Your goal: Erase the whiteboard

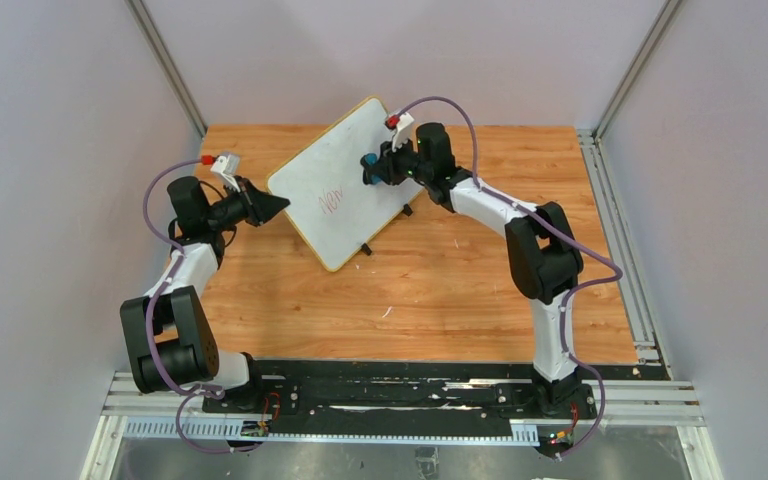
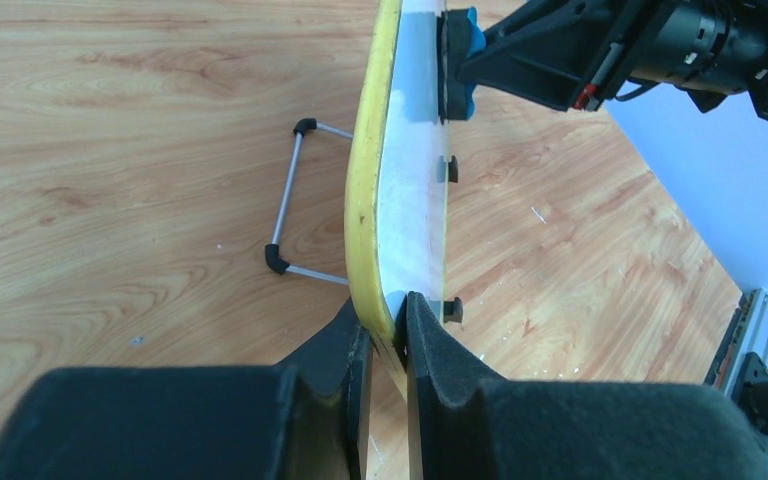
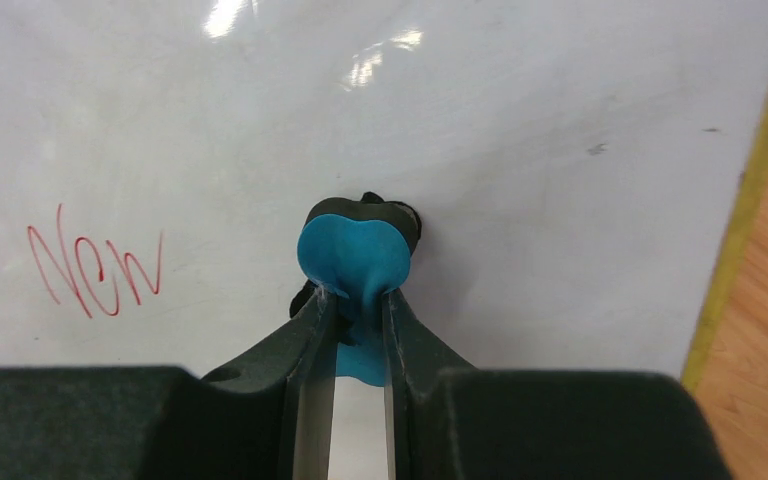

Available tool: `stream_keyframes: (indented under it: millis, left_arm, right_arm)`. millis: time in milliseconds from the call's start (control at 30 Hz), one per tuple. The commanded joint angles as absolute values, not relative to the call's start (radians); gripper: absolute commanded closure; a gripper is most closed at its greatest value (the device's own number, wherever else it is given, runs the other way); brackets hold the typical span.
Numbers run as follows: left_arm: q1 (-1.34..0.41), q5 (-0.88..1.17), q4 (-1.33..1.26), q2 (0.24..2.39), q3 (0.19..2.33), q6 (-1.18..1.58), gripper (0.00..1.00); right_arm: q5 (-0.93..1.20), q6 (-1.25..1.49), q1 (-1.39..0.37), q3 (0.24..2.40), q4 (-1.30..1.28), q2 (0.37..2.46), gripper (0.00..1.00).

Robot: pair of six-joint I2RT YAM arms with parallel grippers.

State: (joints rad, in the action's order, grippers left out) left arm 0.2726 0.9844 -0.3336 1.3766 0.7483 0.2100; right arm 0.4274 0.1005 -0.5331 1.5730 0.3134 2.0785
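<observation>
The whiteboard point(image 1: 345, 185) is a white board with a thin yellow frame, tilted up on the wooden table, with red handwriting point(image 1: 331, 203) near its lower left part. My left gripper point(image 1: 278, 207) is shut on the board's left edge; in the left wrist view its pads clamp the yellow frame point(image 2: 365, 200) at the left gripper point(image 2: 388, 335). My right gripper point(image 1: 372, 168) is shut on a small blue eraser point(image 3: 353, 258) and presses it flat against the white face point(image 3: 520, 150), right of the red writing point(image 3: 95, 270).
A wire stand point(image 2: 290, 210) with black tips props the board from behind. Small black feet point(image 1: 366, 249) stick out of its lower edge. Grey walls and metal rails point(image 1: 625, 250) bound the wooden table point(image 1: 440, 290).
</observation>
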Motion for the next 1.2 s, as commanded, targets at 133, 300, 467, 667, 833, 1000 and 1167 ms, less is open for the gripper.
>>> stream_keyframes:
  millis: [133,300,467,667,833,1000,1167]
  left_arm:
    - [0.268,0.956,-0.268,1.381,0.746,0.089,1.00]
    - [0.270,0.957,-0.263,1.382,0.744,0.084,1.00]
    - [0.268,0.959,-0.262,1.381,0.744,0.086,1.00]
    - [0.268,0.961,-0.262,1.372,0.743,0.087,1.00]
    - [0.268,0.963,-0.259,1.364,0.741,0.086,1.00]
    - [0.268,0.962,-0.256,1.364,0.741,0.086,1.00]
    - [0.269,0.965,-0.256,1.363,0.742,0.086,1.00]
  right_arm:
    - [0.378,0.080,-0.505,1.628,0.273,2.139,0.99]
    - [0.387,0.090,-0.551,1.571,0.288,2.094,0.99]
    - [0.398,0.117,-0.620,1.507,0.317,2.040,0.99]
    - [0.409,0.130,-0.710,1.495,0.326,2.020,0.99]
    - [0.433,0.153,-0.767,1.529,0.327,2.047,0.99]
    - [0.428,0.140,-0.803,1.541,0.314,2.055,0.99]
    - [0.392,0.105,-0.779,1.554,0.279,2.060,1.00]
